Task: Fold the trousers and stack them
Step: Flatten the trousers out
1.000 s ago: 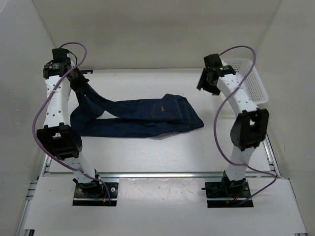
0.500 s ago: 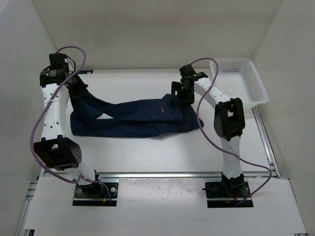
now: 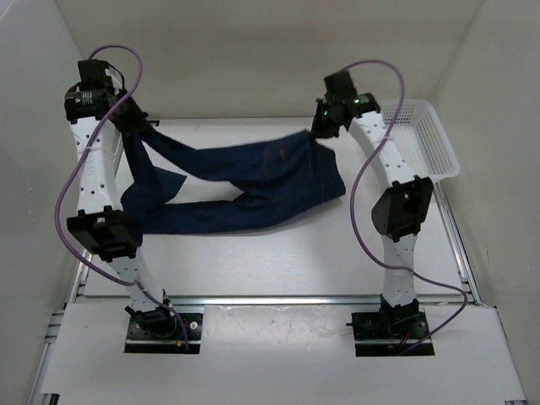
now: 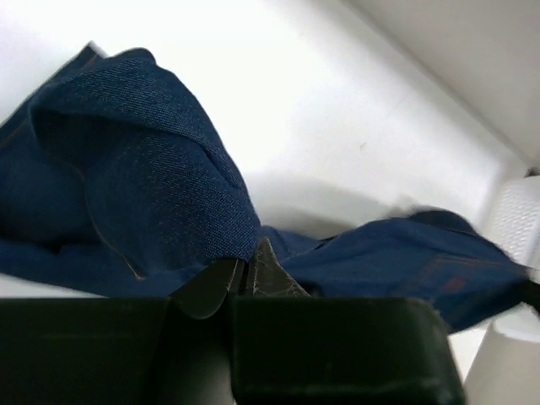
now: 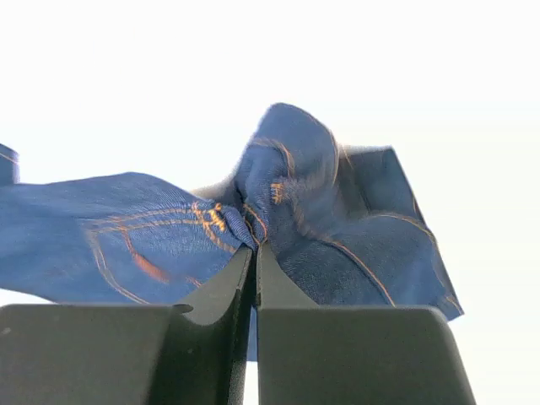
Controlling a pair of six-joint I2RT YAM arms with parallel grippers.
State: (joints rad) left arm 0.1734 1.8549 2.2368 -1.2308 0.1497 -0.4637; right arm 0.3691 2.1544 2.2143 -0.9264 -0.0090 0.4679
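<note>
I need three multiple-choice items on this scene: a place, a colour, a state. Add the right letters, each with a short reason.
1. Where does the basket stand?
A) between the arms
B) at the far right of the table
C) at the near left edge

2. What colour are the trousers?
A) dark blue
B) red
C) grey

3. How is the right gripper?
A) open over the basket
B) shut on nothing
C) shut on the trousers

1 B: it sits far back on the right side.
2 A: the denim looks dark blue.
3 C: closed, it pinches the cloth.
</note>
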